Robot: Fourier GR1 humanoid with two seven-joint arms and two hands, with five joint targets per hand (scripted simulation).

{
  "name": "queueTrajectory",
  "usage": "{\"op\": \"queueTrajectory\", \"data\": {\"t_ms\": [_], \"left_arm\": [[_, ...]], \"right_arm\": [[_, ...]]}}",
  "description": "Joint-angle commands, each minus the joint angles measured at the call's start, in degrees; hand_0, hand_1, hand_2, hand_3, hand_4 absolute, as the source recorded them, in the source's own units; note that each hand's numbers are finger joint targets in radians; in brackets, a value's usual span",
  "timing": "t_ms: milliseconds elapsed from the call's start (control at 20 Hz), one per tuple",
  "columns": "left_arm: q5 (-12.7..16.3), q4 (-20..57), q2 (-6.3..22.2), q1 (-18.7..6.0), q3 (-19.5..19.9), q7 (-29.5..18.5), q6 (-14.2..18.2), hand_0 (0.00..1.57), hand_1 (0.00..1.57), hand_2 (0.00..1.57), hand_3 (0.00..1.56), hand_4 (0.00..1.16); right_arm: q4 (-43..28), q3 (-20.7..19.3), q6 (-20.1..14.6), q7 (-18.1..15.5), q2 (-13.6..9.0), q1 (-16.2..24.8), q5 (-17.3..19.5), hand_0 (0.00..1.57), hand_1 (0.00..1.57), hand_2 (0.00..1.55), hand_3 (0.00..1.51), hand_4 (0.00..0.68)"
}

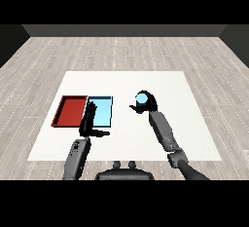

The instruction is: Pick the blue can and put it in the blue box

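Right hand curls round the blue can (right of the blue tray).

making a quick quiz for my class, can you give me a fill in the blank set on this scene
1. The blue can is held in the robot's ____ hand.
2. The red tray lies to the ____ of the light blue tray in this view.
3. The left hand has straight fingers and reaches over the near edge of the ____ tray.

Missing words: right; left; light blue
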Motion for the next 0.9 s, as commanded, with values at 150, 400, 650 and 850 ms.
{"op": "queueTrajectory", "data": {"t_ms": [150, 400, 650, 850], "left_arm": [[-0.45, 2.01, -0.55, -3.21, -2.74, 4.38, 1.47, 0.0, 0.0, 0.0, 0.0, 0.0], [0.31, 4.45, -0.57, -2.68, -5.6, 1.26, 2.84, 0.0, 0.0, 0.0, 0.0, 0.0], [1.79, 8.57, -0.58, -9.47, -8.88, 3.63, 7.92, 0.0, 0.0, 0.0, 0.0, 0.0], [1.31, 6.55, -0.58, -9.89, -8.82, 5.38, 7.22, 0.0, 0.0, 0.0, 0.0, 0.0]], "right_arm": [[-14.87, 7.16, -4.02, 5.83, 1.29, 6.13, -2.31, 1.43, 1.43, 1.45, 1.42, 0.66], [-24.98, 15.25, -9.33, 7.93, 1.32, 14.22, -2.11, 1.43, 1.43, 1.45, 1.42, 0.66], [-27.48, 19.19, -12.98, 9.8, 1.33, 13.57, -3.74, 1.43, 1.43, 1.43, 1.41, 0.661], [-24.78, 14.35, -8.84, 11.7, 0.79, 8.51, -2.4, 1.42, 1.42, 1.44, 1.41, 0.661]]}}
